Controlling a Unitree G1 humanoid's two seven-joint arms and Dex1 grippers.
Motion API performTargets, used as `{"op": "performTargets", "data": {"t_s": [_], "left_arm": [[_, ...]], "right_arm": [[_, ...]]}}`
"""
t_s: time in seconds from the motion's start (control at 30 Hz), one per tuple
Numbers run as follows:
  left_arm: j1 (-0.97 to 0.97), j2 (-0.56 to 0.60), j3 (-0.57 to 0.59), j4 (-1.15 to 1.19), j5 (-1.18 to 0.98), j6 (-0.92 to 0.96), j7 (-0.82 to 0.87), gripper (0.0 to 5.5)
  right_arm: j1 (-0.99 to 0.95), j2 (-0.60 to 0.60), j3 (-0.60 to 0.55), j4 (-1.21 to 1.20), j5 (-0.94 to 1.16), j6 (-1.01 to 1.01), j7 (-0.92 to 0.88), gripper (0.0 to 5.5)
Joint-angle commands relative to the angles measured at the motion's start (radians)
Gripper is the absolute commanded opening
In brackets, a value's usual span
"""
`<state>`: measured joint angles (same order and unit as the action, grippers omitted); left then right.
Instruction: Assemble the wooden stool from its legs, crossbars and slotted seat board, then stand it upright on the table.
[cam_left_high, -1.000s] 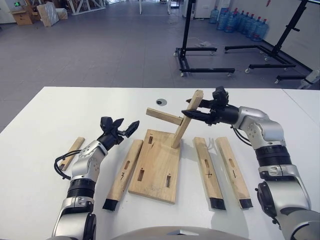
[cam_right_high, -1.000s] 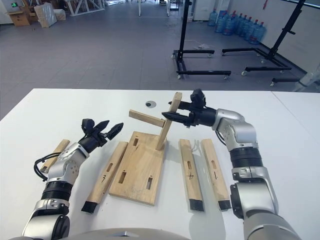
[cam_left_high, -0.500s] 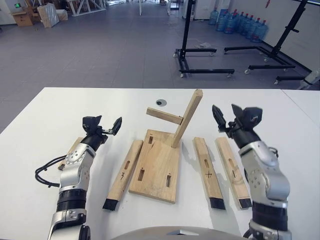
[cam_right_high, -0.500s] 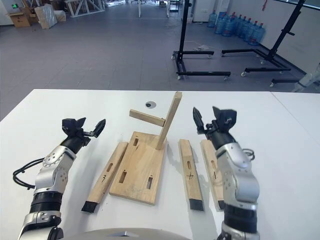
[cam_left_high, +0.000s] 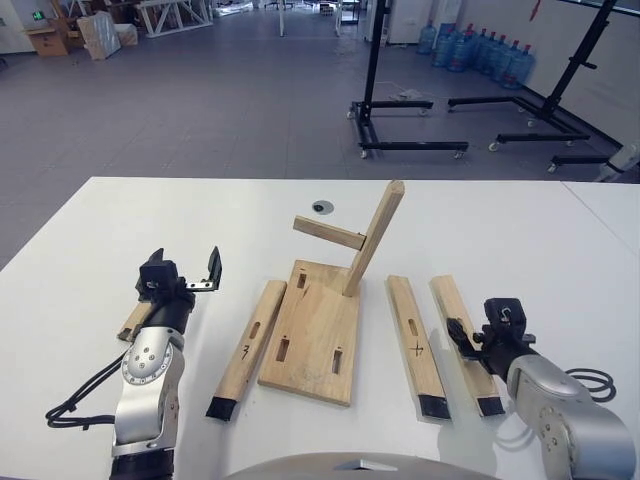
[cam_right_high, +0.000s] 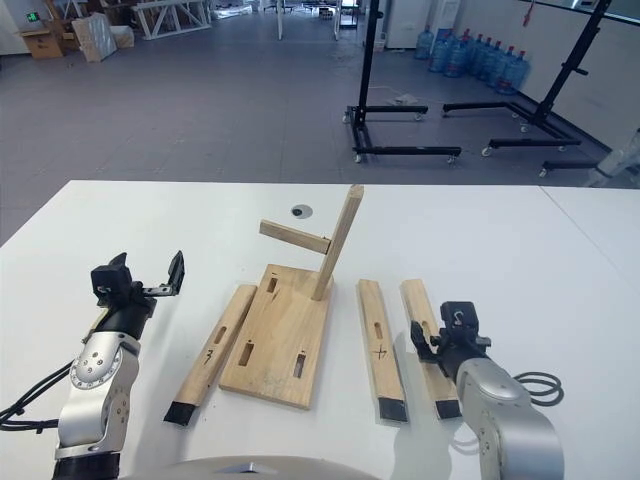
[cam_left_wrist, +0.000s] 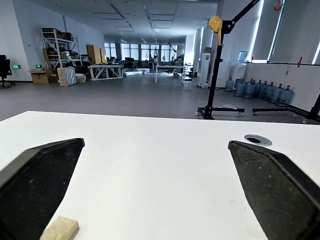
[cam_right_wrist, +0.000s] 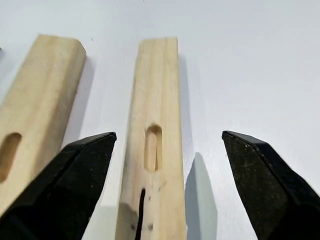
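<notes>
Ref: seat board is the dial centre, 12 o'clock points away from you.

- Table (cam_left_high: 520, 230): white, flat, and it carries every part.
- Seat board (cam_left_high: 315, 322): lies flat at centre, slots up. Likely the heaviest piece and too broad to pinch across, so use it as the fixed base.
- Standing leg (cam_left_high: 373, 240): seated in the 1 o'clock slot and leaning toward 1 o'clock. A crossbar (cam_left_high: 328, 232) juts from it toward 10 o'clock. The joint is probably loose, so avoid knocking it.
- Loose legs: one (cam_left_high: 248, 345) at 9 o'clock, a crossed-mark leg (cam_left_high: 415, 340) at 3 o'clock, and the outermost leg (cam_right_wrist: 155, 150) beyond it. All look like stiff, dry, light bare wood. Grip across the narrow faces near mid-length, clear of the mortise and the black foot cap.
- Short crossbar (cam_left_high: 132, 322): farther out at 9 o'clock, small and easily skidded.
- Right gripper (cam_right_wrist: 169, 135): fingers spread wide, straddling the outermost leg without touching it.
- Left gripper (cam_left_high: 185, 270): fingers spread wide and holding nothing, above the short crossbar.
</notes>
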<state>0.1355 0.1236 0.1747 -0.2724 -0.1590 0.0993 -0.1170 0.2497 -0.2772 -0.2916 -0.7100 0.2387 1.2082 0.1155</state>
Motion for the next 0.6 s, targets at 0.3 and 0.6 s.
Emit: {"op": "performTargets", "data": {"t_s": [0.3, 0.6], "left_arm": [[-0.074, 0.017, -0.030, 0.026, -0.004, 0.050, -0.015, 5.28], [-0.136, 0.037, -0.026, 0.107, 0.038, 0.020, 0.000, 5.28]], "right_arm": [[0.054, -0.092, 0.062, 0.122, 0.034, 0.155, 0.094, 2.74], [0.053, -0.035, 0.055, 0.143, 0.032, 0.104, 0.069, 2.01]]}}
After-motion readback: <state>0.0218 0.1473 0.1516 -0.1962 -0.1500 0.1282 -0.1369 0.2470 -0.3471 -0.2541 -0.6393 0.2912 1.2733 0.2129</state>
